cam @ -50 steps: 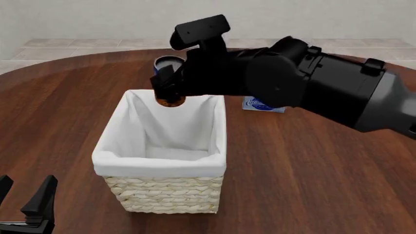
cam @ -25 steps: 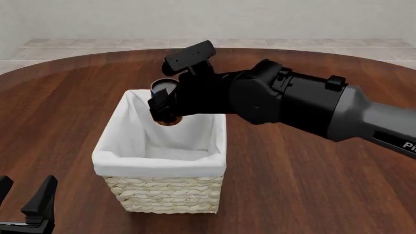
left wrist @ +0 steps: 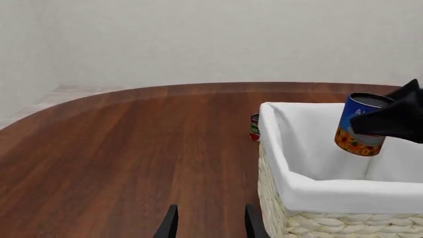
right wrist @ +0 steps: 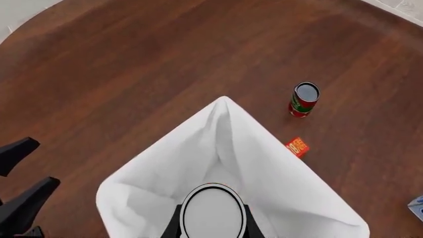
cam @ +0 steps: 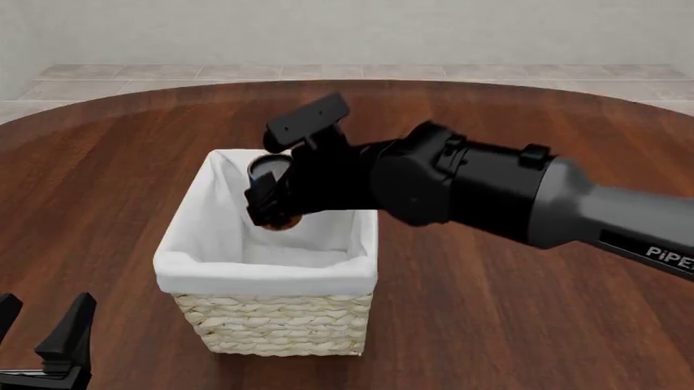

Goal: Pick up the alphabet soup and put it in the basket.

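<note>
The basket [cam: 268, 272] stands near the surface's front edge, and the right gripper [cam: 273, 197], the nearer arm by far, hangs over its far half clamped on the alphabet soup [cam: 272, 185]. The can is tilted slightly off upright, directly above the liner, so release only needs lowering. The left gripper [cam: 44, 333] waits spread wide at the front-left edge; the right arm reads "PiPER", the can label "AL".

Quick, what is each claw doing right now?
Left gripper: open, holding nothing.
Right gripper: closed on the alphabet soup.

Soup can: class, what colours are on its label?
Blue above, orange-yellow band below, on the soup can; clearest in the left wrist view.
</note>
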`<control>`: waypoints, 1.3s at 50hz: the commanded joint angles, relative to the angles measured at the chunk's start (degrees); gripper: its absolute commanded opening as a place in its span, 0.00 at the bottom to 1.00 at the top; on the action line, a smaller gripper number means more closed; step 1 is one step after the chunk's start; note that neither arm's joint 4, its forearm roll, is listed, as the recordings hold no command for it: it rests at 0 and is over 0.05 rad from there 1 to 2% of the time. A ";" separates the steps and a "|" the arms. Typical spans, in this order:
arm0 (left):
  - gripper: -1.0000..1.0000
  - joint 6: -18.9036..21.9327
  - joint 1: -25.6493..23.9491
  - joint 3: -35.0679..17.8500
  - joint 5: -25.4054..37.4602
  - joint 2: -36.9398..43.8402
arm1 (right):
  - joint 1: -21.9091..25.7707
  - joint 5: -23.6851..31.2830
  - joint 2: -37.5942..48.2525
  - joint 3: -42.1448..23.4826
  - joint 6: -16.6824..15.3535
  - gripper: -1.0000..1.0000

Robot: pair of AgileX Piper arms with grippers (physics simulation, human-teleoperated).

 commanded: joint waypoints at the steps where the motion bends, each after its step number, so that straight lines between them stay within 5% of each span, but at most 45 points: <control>1: 1.00 -0.06 0.12 0.00 0.03 0.00 | 0.11 -0.63 0.73 0.42 0.69 0.00; 65: 1.00 -0.47 0.62 0.00 0.30 0.00 | -0.62 -5.19 7.51 3.82 5.48 0.00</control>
